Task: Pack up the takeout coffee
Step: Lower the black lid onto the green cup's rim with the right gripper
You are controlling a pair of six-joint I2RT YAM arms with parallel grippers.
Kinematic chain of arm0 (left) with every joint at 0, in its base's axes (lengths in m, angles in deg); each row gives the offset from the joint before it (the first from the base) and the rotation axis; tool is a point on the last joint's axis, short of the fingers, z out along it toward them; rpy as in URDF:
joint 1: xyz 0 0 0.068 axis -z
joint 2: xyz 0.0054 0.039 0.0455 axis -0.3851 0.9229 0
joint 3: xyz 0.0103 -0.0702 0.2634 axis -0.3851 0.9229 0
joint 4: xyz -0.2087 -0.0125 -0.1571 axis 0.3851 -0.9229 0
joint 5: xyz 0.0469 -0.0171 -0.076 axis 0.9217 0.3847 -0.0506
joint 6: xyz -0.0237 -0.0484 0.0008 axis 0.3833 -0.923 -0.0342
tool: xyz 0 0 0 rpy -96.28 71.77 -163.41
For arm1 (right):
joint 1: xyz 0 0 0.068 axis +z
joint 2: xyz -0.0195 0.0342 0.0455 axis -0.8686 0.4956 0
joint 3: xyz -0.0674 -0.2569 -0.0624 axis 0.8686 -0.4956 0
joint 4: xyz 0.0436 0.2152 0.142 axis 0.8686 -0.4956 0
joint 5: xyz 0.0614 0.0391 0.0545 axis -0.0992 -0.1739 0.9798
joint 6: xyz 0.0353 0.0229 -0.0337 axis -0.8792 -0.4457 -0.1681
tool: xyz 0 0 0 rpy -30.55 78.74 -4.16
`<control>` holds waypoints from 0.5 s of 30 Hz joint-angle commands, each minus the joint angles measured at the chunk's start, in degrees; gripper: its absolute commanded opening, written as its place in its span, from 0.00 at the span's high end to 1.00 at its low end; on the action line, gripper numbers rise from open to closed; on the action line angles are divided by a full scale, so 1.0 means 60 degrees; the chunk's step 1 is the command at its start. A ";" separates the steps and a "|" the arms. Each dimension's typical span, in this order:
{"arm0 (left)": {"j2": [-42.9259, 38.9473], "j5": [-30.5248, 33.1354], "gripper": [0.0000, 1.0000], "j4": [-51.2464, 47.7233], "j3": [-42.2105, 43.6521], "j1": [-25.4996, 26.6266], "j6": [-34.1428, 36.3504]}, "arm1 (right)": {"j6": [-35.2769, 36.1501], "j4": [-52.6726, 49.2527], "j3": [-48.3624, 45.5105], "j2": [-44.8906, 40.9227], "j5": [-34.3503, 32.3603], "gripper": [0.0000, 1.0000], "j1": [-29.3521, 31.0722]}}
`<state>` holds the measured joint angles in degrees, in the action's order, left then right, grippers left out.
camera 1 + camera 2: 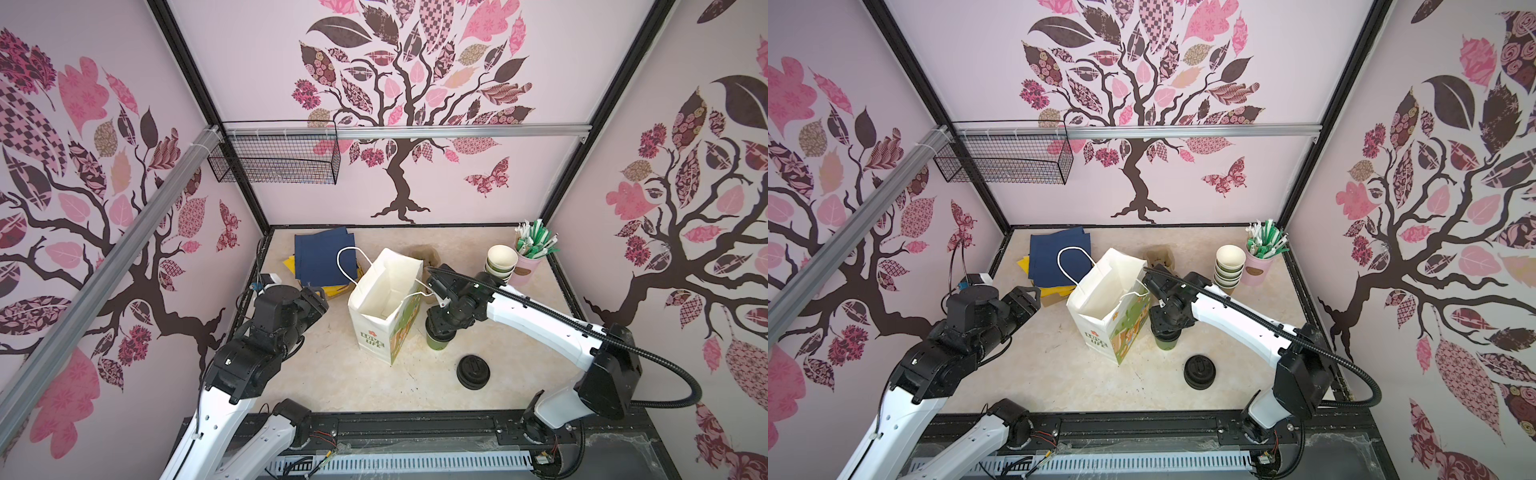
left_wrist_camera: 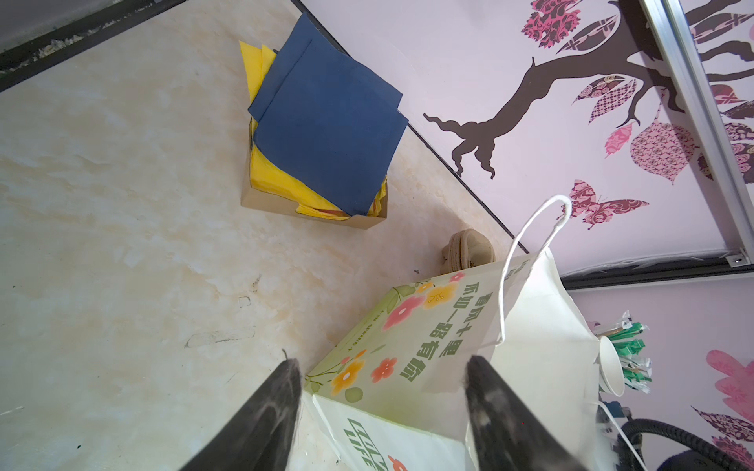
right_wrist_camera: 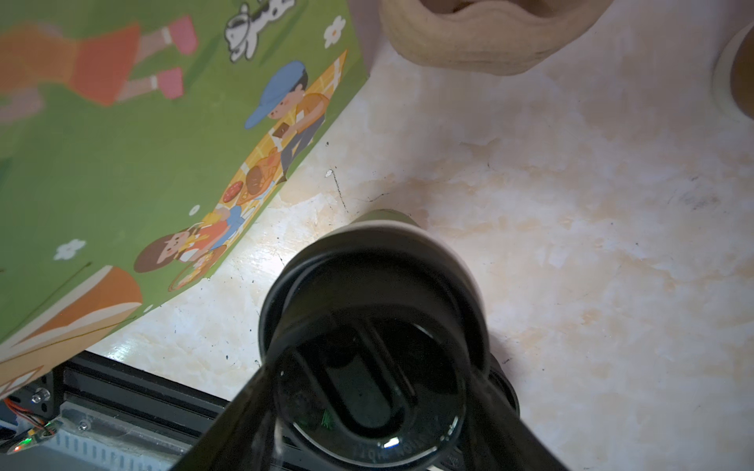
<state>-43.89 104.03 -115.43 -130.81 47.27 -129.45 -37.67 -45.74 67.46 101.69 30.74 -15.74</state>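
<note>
Just right of bag [image 1: 372, 332]: lidded cup [image 1: 436, 343]; loose lids [image 1: 473, 371] nearer front; napkins [image 1: 324, 253] behind-left.

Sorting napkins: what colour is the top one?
The top napkin is navy; left wrist view shows it best.

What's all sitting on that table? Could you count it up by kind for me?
Paper bag: 1
Lidded green cup: 1
Stack of lidless cups: 1
Stack of loose black lids: 1
Pink holder of wrapped straws: 1
Box of napkins: 1
Brown pulp carrier: 1
Total: 7, counting each stack as one.
</note>
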 commanded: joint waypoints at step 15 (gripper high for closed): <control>-0.0067 0.0088 0.32 -0.0090 0.0157 -0.0046 0.0003 | -0.0017 -0.0067 -0.0026 0.0341 0.0155 0.34 -0.0220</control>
<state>-43.93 104.05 -115.61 -130.81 47.27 -129.45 -37.62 -45.57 67.46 102.13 31.05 -16.87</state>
